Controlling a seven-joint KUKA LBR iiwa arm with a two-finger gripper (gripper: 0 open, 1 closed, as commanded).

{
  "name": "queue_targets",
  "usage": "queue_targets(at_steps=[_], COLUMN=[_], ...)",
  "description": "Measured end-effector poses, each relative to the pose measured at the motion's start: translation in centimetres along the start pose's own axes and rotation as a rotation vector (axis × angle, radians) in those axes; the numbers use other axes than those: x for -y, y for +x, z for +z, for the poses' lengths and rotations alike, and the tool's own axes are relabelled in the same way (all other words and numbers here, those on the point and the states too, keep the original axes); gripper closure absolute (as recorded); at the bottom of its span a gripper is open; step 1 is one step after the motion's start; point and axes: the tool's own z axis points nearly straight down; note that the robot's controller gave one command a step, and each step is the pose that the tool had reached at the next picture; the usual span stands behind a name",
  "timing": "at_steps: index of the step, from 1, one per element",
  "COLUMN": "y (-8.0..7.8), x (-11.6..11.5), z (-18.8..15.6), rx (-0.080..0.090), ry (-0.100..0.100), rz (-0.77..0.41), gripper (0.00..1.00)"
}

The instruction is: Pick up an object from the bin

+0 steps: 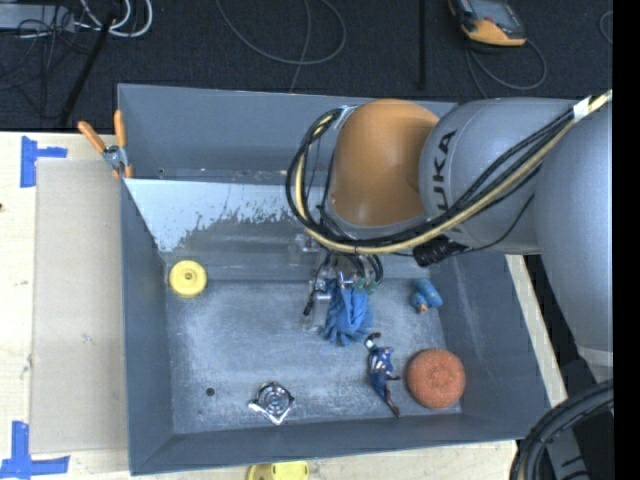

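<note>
Grey metal bin (150, 368), dark floor behind | gripper (335, 293) mid-bin at crumpled blue cloth-like thing (348, 320) | open or closed: cannot tell | risk: limp cloth could slip from a shallow grasp

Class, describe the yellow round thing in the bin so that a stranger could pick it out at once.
Find the grey metal bin and follow its wall on the view's left. Near that wall lies a yellow round disc, alone on the floor. It is the only yellow thing in the bin, far from the rest.
</note>
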Motion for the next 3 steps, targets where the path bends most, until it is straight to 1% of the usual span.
queue_targets(at_steps=[1, 2, 3], y=[0.3, -0.2, 3.1], x=[4.0, 6.3, 12.5], z=[0.4, 3.0, 5.0], rx=[0.0, 0.002, 0.0], ry=[-0.001, 0.003, 0.0], rz=[-0.062, -0.04, -0.23], gripper=[0.0, 0.0, 1.0])
